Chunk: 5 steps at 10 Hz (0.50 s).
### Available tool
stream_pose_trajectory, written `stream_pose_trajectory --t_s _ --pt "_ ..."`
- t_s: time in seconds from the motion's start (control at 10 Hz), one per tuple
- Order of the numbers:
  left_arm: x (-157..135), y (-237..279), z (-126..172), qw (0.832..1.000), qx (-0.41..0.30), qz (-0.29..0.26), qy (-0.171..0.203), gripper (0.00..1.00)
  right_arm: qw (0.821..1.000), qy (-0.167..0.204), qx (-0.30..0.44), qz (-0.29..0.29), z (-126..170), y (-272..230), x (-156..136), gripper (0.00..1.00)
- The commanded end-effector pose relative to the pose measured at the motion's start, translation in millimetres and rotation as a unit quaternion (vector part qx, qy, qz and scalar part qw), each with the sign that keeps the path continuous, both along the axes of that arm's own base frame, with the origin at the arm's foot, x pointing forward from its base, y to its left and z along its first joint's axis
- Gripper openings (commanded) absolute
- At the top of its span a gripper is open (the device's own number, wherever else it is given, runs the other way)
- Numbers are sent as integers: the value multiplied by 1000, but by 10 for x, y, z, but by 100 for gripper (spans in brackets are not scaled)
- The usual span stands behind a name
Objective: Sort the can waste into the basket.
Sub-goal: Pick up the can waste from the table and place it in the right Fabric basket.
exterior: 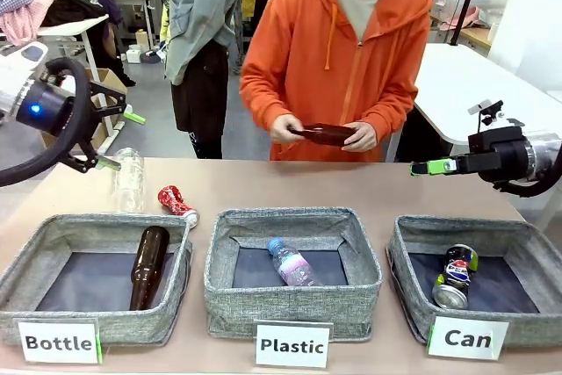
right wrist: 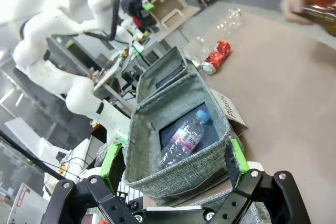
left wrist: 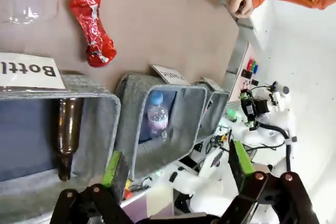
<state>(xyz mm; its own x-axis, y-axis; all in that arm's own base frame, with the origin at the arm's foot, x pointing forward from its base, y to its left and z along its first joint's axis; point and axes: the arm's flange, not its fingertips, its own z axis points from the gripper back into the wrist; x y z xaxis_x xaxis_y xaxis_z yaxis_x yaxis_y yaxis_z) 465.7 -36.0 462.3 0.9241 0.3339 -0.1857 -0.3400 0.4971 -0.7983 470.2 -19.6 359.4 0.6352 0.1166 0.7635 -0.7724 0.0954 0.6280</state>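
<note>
The left fingers (left wrist: 114,169) are spread and empty, hovering above the left end of the surface (exterior: 369,183); the right fingers (right wrist: 236,161) are likewise spread and empty, raised at the right end; the blue-green can (exterior: 455,277) lies inside the Can basket (exterior: 457,227), near right; the crushed red can (exterior: 176,204) lies on the surface, just beyond the Bottle basket (exterior: 53,233), beside a clear plastic bottle (exterior: 129,180); a person's hands (exterior: 360,136) at the far side hold a brown bottle (exterior: 327,134).
</note>
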Motion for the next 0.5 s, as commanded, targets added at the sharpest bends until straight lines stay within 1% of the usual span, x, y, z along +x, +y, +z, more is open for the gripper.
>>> stream_pose_trajectory --t_s 0.0,0.1,0.2,0.3,0.4 --pt "-227 -69 126 999 -11 -36 0 100 1000 -5 -9 -1 17 1 -11 100" --pt "0 0 0 1000 0 0 0 100 1000 -5 -9 -1 17 1 -11 100" --pt "173 -59 -163 996 27 -50 67 100 1000 -5 -9 -1 17 1 -11 100" --pt "100 205 -32 994 -17 -73 78 100 1000 -5 -9 -1 17 1 -11 100" --pt "-82 713 262 993 -77 -67 50 100 1000 -5 -9 -1 17 1 -11 100"
